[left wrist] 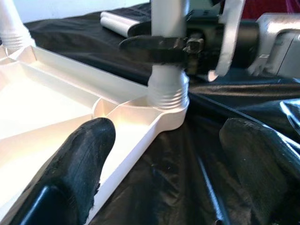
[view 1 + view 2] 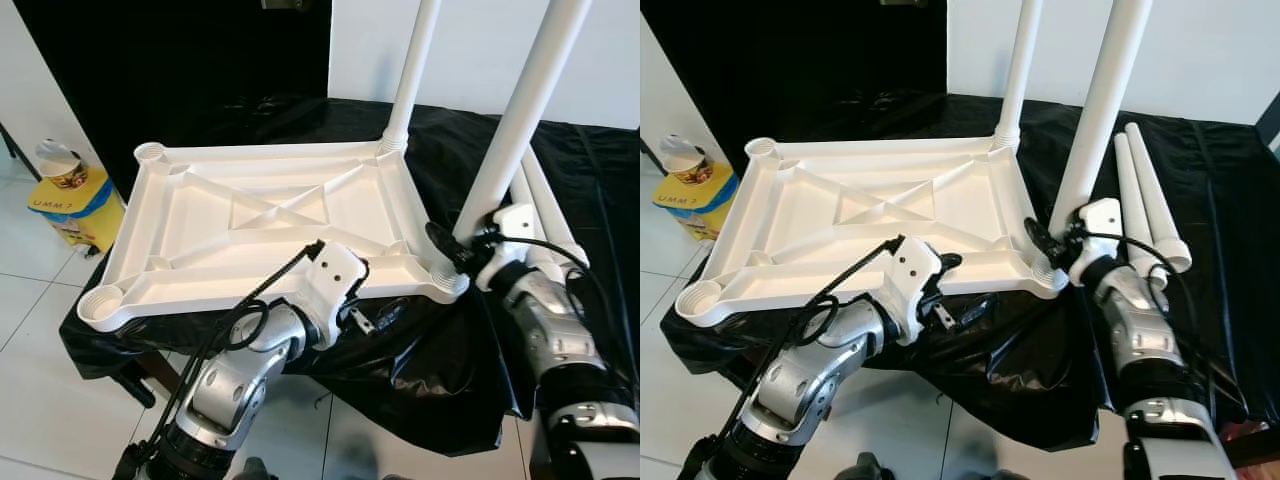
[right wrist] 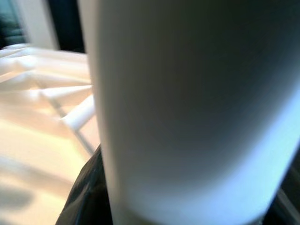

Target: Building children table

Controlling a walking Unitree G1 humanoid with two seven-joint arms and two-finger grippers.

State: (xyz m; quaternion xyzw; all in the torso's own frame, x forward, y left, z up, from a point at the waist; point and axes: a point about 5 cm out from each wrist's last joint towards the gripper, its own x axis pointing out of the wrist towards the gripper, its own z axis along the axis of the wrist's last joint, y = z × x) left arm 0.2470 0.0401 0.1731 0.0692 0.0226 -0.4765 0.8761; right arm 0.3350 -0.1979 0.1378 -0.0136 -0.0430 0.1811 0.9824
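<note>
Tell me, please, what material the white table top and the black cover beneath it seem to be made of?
Table top: probably moulded plastic, smooth and slightly glossy, judging by its cast ribs and round corner sockets. Black cover: apparently thin plastic sheeting, shiny, with sharp wrinkles and bright highlights; it could be coated fabric.

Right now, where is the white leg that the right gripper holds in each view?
Left eye view: leg rises from the tabletop's near right corner.
Right eye view: leg, right of centre, same corner.
Left wrist view: leg top centre, between fingers.
Right wrist view: leg close, blurred.
Shared landmark: the white tabletop.
</note>
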